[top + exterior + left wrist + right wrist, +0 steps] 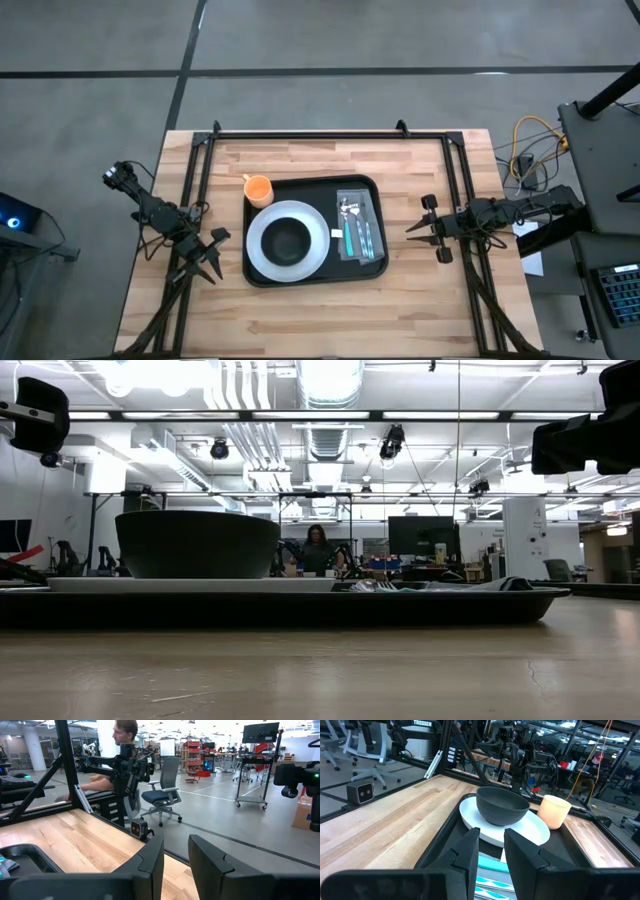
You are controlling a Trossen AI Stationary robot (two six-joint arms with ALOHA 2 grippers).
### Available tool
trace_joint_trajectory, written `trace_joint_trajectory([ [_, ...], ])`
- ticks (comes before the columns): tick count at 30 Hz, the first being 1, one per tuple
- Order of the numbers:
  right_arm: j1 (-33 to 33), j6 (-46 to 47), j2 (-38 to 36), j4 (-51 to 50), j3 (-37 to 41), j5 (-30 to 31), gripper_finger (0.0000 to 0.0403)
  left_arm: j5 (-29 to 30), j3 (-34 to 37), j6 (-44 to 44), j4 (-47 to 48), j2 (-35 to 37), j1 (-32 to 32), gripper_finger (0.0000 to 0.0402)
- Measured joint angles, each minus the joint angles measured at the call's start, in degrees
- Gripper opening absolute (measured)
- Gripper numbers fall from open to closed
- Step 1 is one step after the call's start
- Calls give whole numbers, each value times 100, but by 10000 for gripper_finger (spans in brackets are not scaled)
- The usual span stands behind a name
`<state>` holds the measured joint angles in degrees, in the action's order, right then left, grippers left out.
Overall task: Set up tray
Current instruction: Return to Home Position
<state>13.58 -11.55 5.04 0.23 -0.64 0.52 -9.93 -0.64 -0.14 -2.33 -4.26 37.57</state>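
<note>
Sitting at the middle of the wooden table, the tray lies flat, its long sides running from 9 to 3 o'clock in the high view. On its 9 o'clock half rests a round white plate with a dark bowl standing upright at the plate's centre. An orange cup stands in the tray's 11 o'clock corner, just beside the plate. The 3 o'clock half carries a gray napkin, and the cutlery lies on it in a row, handles pointing toward 6 o'clock.

The left gripper is at about 8 o'clock from the tray, near its rim but not touching it. Its fingers are apart with nothing between them, and the left wrist view shows a clear gap at the tips. The right gripper is at 3 o'clock from the tray, just off the rim on the napkin side. Its fingers are likewise parted and hold nothing. It faces across the tray, so the right wrist view looks over the bowl, the plate and the cup.

From table height, the tray shows as a low dark band, with the bowl rising above it. A person sits far back in the room. The left wrist view shows another person and an office chair beyond the table edge.
</note>
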Motion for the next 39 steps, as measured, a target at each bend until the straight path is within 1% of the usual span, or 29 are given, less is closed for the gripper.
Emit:
trace_joint_trajectory([
  [13, 0, 0, 0, 0, 0, 1, 68, 0, 0, 0, 0, 1, -1, 71],
  [29, 0, 0, -2, 0, 0, -1, 84, -2, 0, 0, 0, 0, 0, 71],
  [39, 0, 0, -2, 0, -2, 1, 70, 0, 0, 0, 0, 1, 1, 71],
])
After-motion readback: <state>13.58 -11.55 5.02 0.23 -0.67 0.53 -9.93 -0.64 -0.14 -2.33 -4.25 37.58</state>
